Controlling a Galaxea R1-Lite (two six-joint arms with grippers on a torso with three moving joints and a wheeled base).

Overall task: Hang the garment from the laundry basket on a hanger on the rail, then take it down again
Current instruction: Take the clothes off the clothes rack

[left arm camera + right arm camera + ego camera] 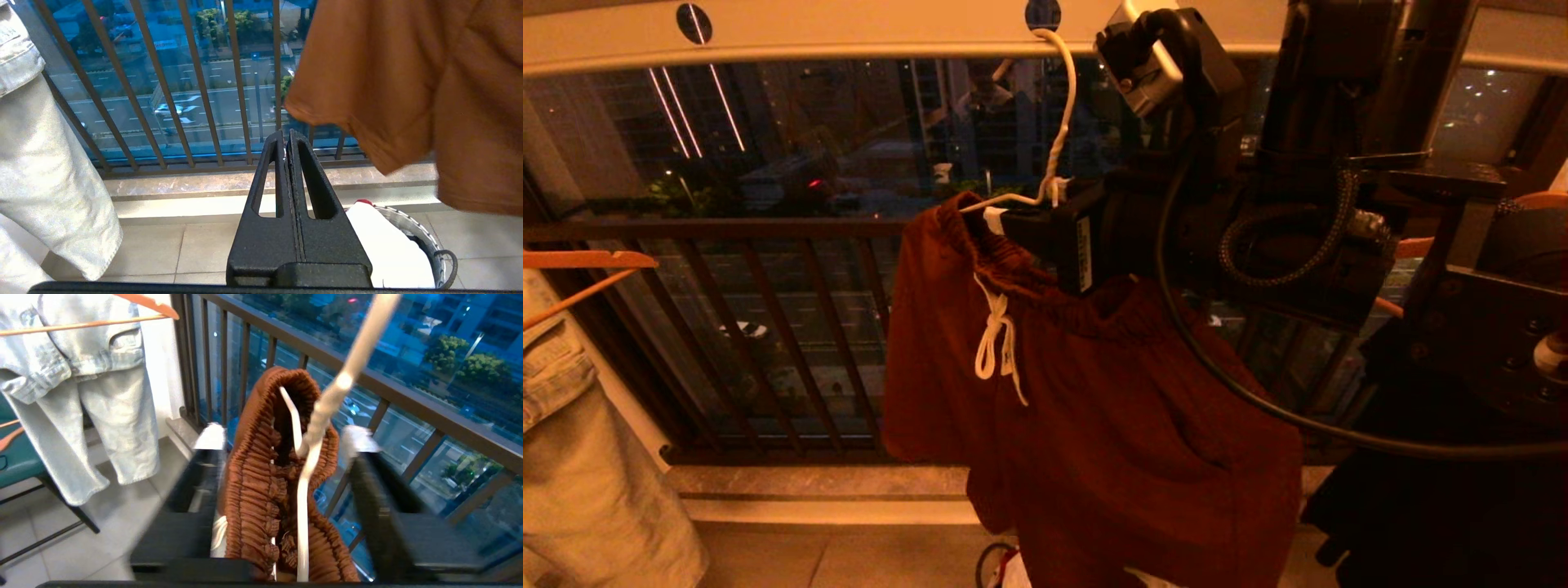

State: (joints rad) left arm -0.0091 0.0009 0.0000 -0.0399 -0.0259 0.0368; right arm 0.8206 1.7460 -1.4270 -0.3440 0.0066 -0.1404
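The rust-brown garment (1094, 408) hangs by its gathered waistband on the thin white hanger (1062, 122), whose hook sits over the pale rail (849, 33). My right gripper (1013, 220) is up at the hanger's neck. In the right wrist view its jaws (284, 437) stand apart on either side of the waistband (253, 490) and the hanger wire (304, 506), with a gap on one side. My left gripper (287, 134) is shut and empty, held low beside the garment's hem (408, 81). The laundry basket (412, 232) stands on the floor below, with white cloth in it.
Light denim jeans (588, 457) hang at the left on an orange-brown wooden hanger (580, 261). The dark barred railing (768, 327) runs behind the garment. A black garment (1421, 490) hangs at the right. A green chair (16, 465) stands beyond the jeans.
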